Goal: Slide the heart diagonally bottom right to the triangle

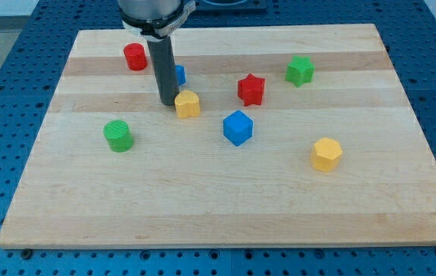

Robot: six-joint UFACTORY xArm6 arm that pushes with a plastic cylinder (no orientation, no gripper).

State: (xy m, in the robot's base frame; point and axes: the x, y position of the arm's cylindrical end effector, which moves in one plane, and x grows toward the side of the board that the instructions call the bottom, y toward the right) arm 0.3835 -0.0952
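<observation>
The yellow heart [188, 103] lies left of the board's middle. My tip [165, 103] is right beside the heart's left side, touching or nearly touching it. A blue block [180, 74], mostly hidden behind the rod, sits just above the heart; its shape cannot be made out. The rod comes straight down from the view's top.
The wooden board [225, 215] also holds a red cylinder [135, 57] at upper left, a green cylinder [117, 136] at left, a blue cube [237, 127] at centre, a red star [251, 89], a green block [299, 70] at upper right and a yellow hexagon [326, 154] at right.
</observation>
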